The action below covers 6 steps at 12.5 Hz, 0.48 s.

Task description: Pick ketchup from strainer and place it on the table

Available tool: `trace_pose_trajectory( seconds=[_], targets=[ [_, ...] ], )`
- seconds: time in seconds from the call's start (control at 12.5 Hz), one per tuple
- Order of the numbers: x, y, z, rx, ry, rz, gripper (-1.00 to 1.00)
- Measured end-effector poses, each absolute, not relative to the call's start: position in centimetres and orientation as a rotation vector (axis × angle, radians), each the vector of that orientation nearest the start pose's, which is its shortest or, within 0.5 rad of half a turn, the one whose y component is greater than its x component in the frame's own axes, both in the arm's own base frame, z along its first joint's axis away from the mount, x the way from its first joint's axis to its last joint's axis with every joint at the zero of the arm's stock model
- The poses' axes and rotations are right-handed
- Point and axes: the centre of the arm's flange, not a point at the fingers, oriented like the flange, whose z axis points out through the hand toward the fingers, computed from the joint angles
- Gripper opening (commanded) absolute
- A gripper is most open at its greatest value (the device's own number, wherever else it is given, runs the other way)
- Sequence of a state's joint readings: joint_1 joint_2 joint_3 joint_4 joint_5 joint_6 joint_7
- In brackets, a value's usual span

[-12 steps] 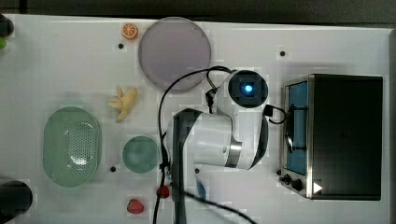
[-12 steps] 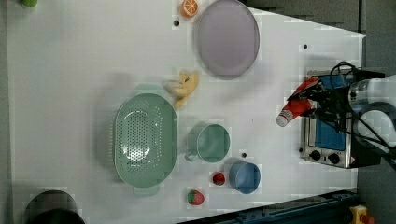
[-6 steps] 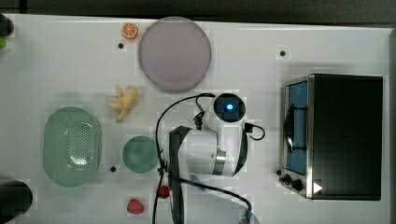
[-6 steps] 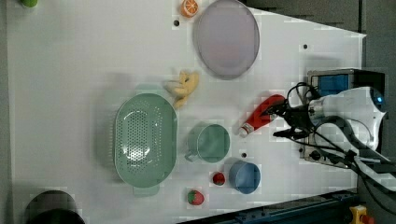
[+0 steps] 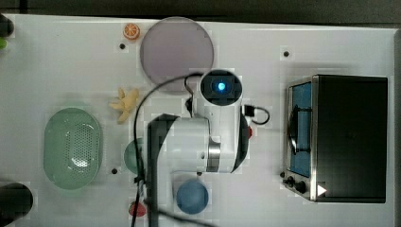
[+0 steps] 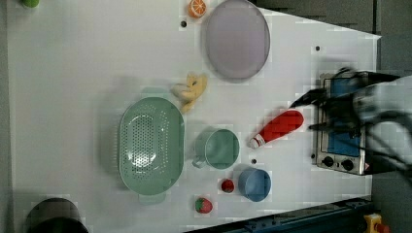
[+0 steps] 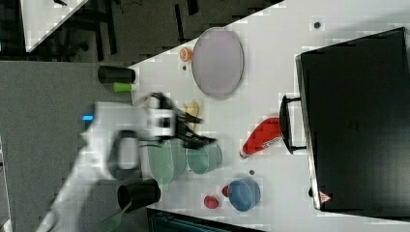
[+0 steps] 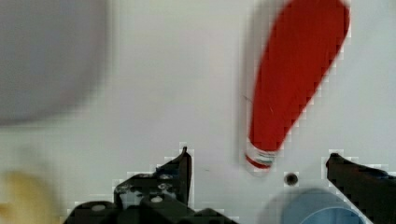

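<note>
The ketchup is a small red bottle with a white cap end. It lies on its side on the white table, between the green cup and the toaster oven, also seen as ketchup. In the wrist view the ketchup lies flat below my gripper, which is open with nothing between its fingers and clear of the bottle. The pale green strainer is empty, and in the top view the strainer sits at the left. My arm hides most of the bottle in the top view.
A toaster oven stands just beyond the bottle. Close around it are a green cup, a blue bowl and two strawberries. A purple plate, a banana toy and an orange slice lie farther off.
The ketchup was held in the air beside the oven; it came down toward the green cup and now lies on the table. The gripper opened and let it go.
</note>
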<state>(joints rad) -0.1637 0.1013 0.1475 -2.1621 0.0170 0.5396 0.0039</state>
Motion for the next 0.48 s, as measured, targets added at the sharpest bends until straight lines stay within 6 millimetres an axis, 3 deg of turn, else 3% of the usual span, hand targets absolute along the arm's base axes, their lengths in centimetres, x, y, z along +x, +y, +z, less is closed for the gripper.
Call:
trace_pose_trajectory(
  seconds=[0.24, 0.4, 0.48],
  targets=[
    [56.3, -0.4, 48.9, -2.857, 1.219, -0.065, 1.00],
    [56.4, 0.2, 56.4, -2.843, 1.192, -0.166, 1.00],
    [56.2, 0.6, 58.8, -2.853, 1.182, -0.162, 1.00]
  ],
)
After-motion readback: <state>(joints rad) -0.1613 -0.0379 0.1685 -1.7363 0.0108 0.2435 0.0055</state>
